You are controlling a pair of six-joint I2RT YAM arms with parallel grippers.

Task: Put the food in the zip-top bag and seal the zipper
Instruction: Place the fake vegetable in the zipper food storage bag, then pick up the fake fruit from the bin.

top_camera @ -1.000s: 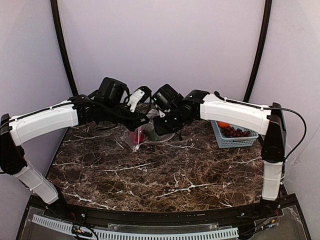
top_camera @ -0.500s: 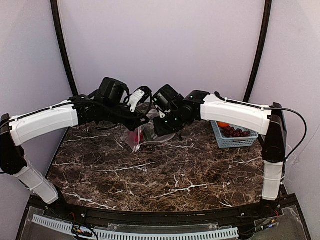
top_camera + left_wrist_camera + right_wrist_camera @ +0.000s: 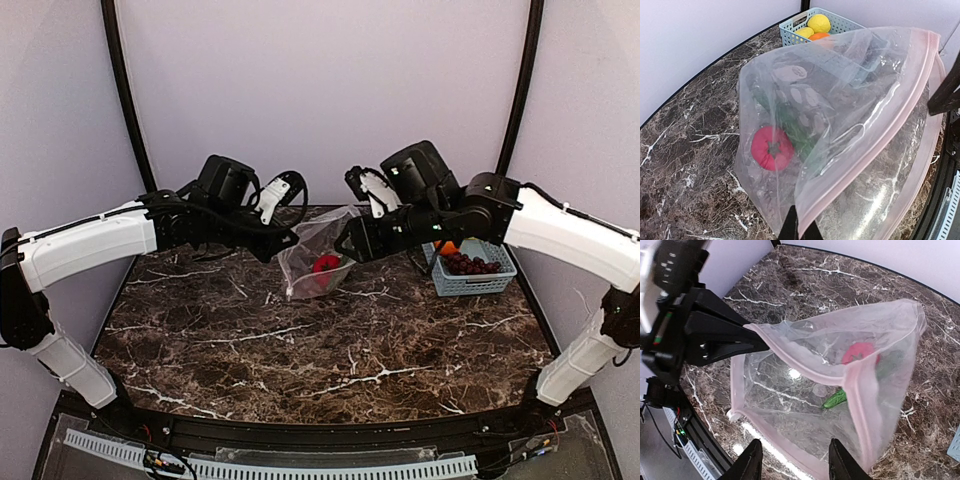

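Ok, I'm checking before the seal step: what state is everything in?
left hand, shut on zipper
right hand, open, gripping nothing
zip-top bag, held up, mouth open
zipper, unsealed
red tomato, inside bag
green piece, inside bag
basket, holding more fruit

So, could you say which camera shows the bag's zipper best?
Right wrist: the zipper rims most of the open mouth. Left wrist shows one long stretch; the top view shows it too small to tell.
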